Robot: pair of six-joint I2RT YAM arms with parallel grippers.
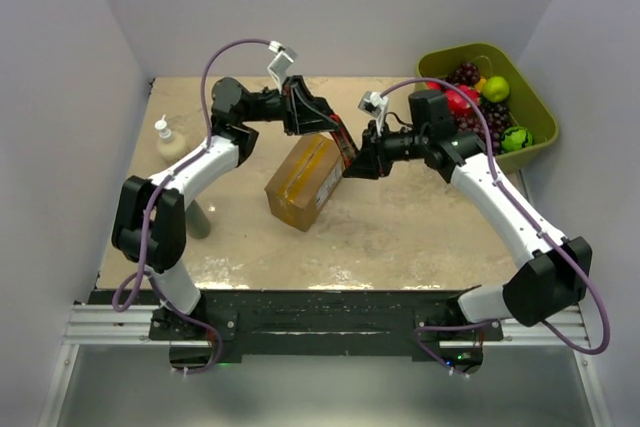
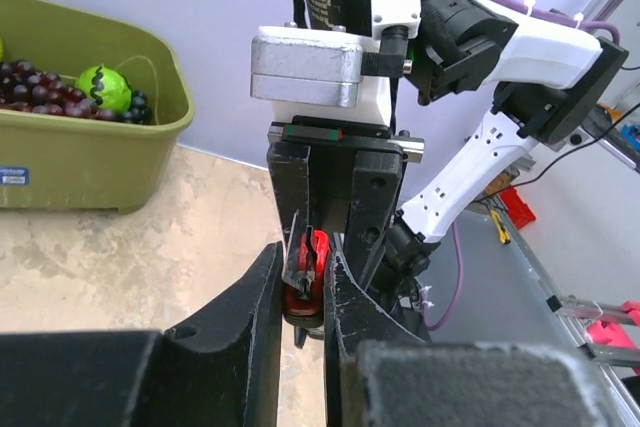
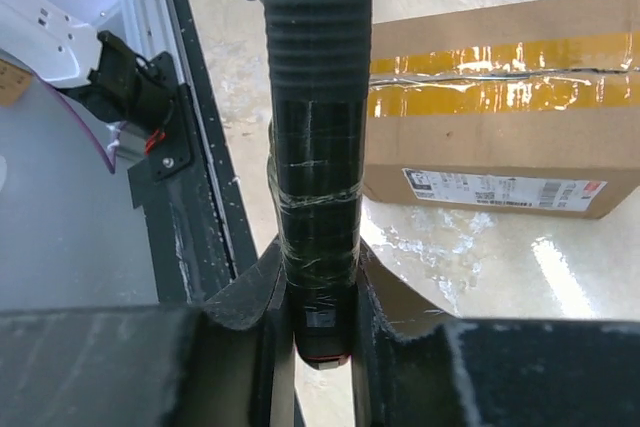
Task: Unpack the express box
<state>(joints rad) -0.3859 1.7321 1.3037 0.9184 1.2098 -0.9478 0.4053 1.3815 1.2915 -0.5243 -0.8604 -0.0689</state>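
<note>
The express box [image 1: 305, 183] lies tilted at mid-table, brown cardboard with yellowish tape, and in the right wrist view the express box [image 3: 500, 117] shows a white label [image 3: 505, 190] on its side. Just to its right and above it, a knife [image 1: 347, 150] with a red body and a black taped handle spans between both grippers. My left gripper [image 1: 335, 134] is shut on the red end of the knife [image 2: 305, 282]. My right gripper [image 1: 360, 162] is shut on the black taped handle [image 3: 320, 197]. In the left wrist view the right gripper [image 2: 335, 177] faces mine head-on.
A green bin [image 1: 535, 112] holding grapes, limes and red fruit stands at the back right. A soap bottle [image 1: 168, 142] stands at the left edge, with a grey cup [image 1: 197, 219] nearer the left arm. The black rail [image 1: 320, 312] runs along the table's near edge.
</note>
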